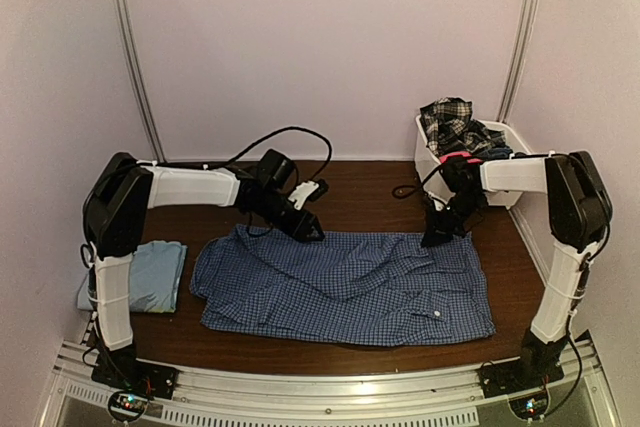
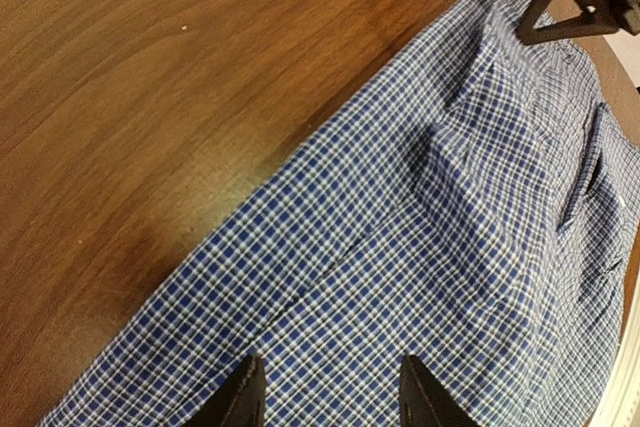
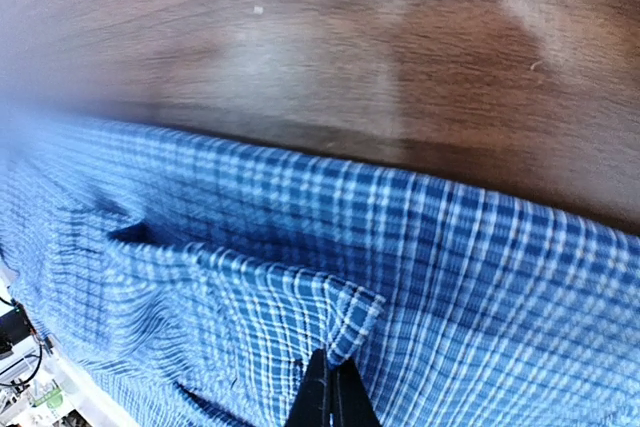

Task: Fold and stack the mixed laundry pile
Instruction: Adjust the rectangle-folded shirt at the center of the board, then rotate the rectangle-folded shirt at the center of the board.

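The blue small-check button shirt (image 1: 345,287) lies spread across the middle of the table. My left gripper (image 1: 310,232) hovers over its far left edge, open, with the checked cloth (image 2: 420,227) showing between the fingers (image 2: 335,402). My right gripper (image 1: 436,237) is at the shirt's far right edge, shut on a small raised fold of the cloth (image 3: 350,317); its tips (image 3: 333,392) are pressed together there. The light blue T-shirt (image 1: 155,275) lies folded at the left. The black-white plaid piece (image 1: 447,119), the hot pink piece (image 1: 455,157) and dark navy pieces (image 1: 490,137) sit in the basket.
The white plastic basket (image 1: 505,192) stands at the back right, close behind my right arm. Bare brown tabletop (image 1: 370,192) runs along the back behind the shirt. Walls close in on the left, back and right. A metal rail (image 1: 330,387) marks the near edge.
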